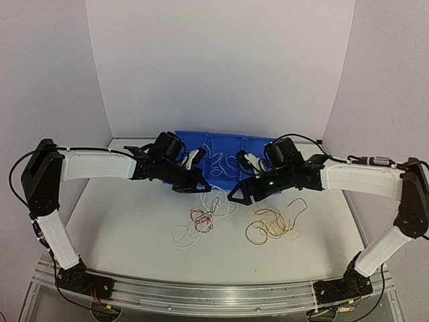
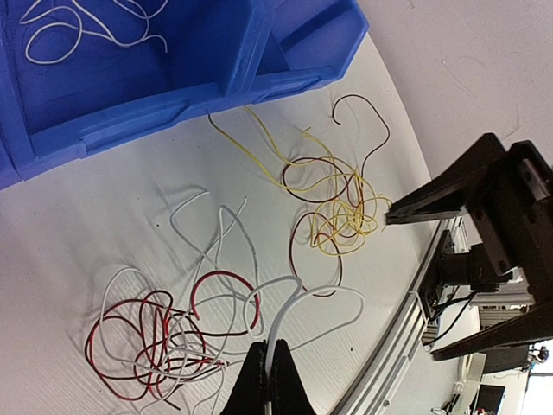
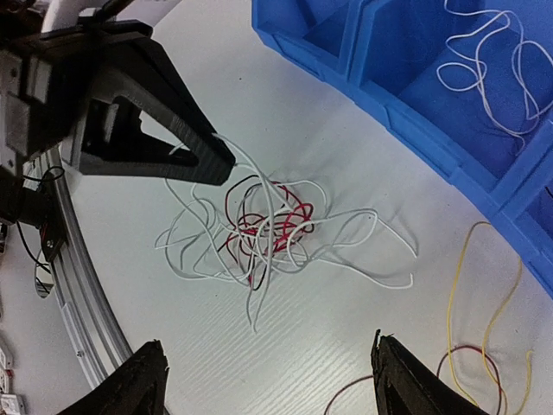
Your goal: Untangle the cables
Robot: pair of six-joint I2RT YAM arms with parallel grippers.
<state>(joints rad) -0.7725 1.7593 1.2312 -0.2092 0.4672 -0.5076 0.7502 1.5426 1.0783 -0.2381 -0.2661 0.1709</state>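
Note:
A tangle of white and red cables point(image 1: 201, 221) lies mid-table, with a yellow and brown tangle point(image 1: 273, 225) to its right. My left gripper point(image 1: 198, 182) hovers above the white and red heap point(image 2: 155, 337), shut on a white cable point(image 2: 285, 311) that runs up between its fingers from the heap. In the right wrist view that strand point(image 3: 263, 259) hangs from the left gripper's tips over the red and white tangle point(image 3: 268, 225). My right gripper point(image 1: 236, 196) stands open and empty above the table point(image 3: 266, 350), its fingers wide apart, between the two tangles.
A blue bin point(image 1: 194, 137) with compartments stands at the back, and loose white cables point(image 2: 78, 26) lie inside it. Yellow strands point(image 2: 333, 203) reach toward the bin's front wall. A metal rail point(image 1: 214, 295) runs along the near table edge.

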